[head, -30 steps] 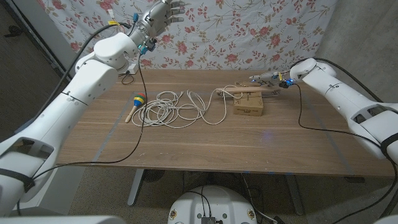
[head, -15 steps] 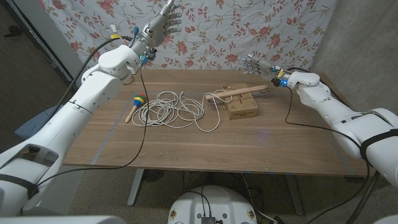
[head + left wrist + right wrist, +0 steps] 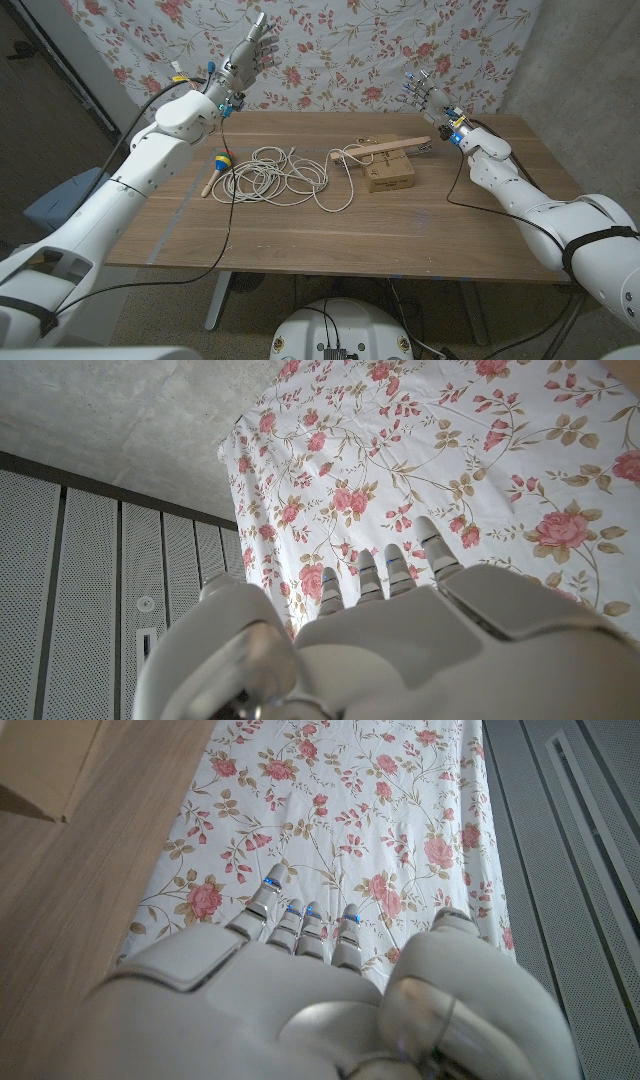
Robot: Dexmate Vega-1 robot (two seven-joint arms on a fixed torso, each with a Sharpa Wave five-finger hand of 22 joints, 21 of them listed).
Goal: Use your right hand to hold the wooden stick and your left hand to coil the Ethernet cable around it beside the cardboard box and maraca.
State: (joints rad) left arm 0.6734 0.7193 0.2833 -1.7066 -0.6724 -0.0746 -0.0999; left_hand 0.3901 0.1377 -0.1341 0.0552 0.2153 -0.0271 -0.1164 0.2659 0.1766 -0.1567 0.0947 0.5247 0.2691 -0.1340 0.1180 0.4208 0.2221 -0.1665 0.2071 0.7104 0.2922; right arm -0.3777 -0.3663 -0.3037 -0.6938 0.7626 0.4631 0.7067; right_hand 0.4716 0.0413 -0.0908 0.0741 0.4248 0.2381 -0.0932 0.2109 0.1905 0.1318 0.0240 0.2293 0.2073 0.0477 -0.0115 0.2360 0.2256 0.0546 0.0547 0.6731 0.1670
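Makeshift lab corner — floral sheet (image 3: 400,50) as backdrop, concrete wall (image 3: 580,60), height-adjustable wooden table (image 3: 330,235)

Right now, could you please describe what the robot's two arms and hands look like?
Both arms have smooth, glossy white rounded shells with dark bands at the joints, and a thin black cable hangs from each wrist. The left robot hand and the right robot hand are pale grey-white with slim segmented fingers; small blue marks show near the fingertips. Small blue and yellow fittings sit at the wrists.

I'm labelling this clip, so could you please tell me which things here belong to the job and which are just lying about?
Job:
wooden stick, on the box
Ethernet cable, loose on the table
right hand, raised
left hand, raised

Lying about:
cardboard box
maraca
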